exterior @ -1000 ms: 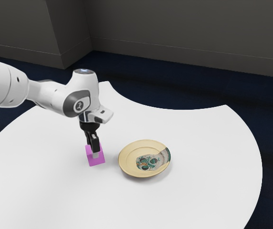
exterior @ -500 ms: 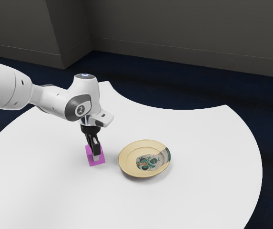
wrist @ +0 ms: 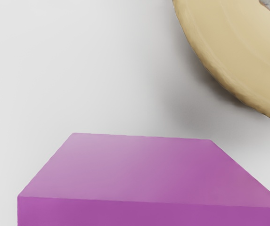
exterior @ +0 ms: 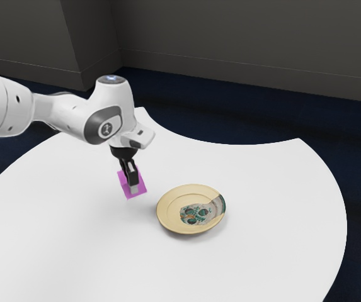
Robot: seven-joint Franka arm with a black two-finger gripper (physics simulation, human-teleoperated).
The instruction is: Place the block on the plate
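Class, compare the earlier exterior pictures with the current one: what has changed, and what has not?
The gripper has risen, and the block, earlier resting on the table, has come up with it, gripped between the fingers. In the exterior view both also shifted slightly to the right. Nothing was let go. The plate stayed where it was, and so did the table.

Bright tabletop [exterior: 275, 189], dim wall [exterior: 243, 38], soft shadow [wrist: 189, 94] beside the plate [wrist: 238, 56]
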